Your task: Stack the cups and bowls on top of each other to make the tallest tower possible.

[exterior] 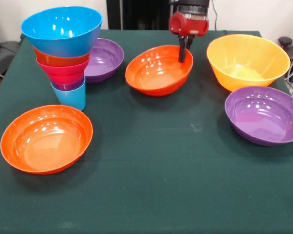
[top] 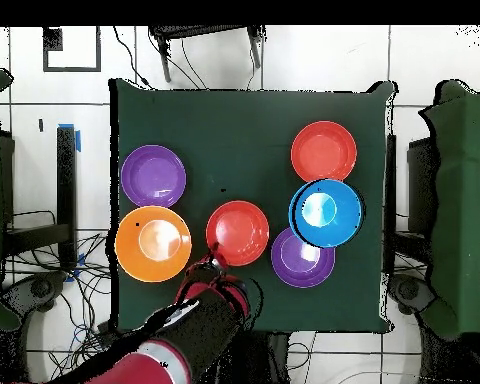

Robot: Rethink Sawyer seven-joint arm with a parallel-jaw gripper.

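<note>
Front view: the green table [exterior: 151,195] has a broad bare stretch along its near edge and down the middle. The gripper [exterior: 184,51] hangs at the far rim of a tilted orange-red bowl [exterior: 158,69], its dark fingers closed on that rim. A second orange-red bowl [exterior: 46,138] lies near the left edge; a purple bowl [exterior: 263,115] nearly reaches the right edge, the yellow-orange bowl [exterior: 247,61] behind it. The tower [exterior: 64,53] stands far left: light blue cup lowest, purple, pink and orange above, blue bowl topmost, leaning slightly. Another purple bowl [exterior: 105,59] sits just behind it.

Overhead view: the bowls spread across the table's middle; the upper strip is free. The gripper [top: 214,262] meets the middle bowl's rim.
</note>
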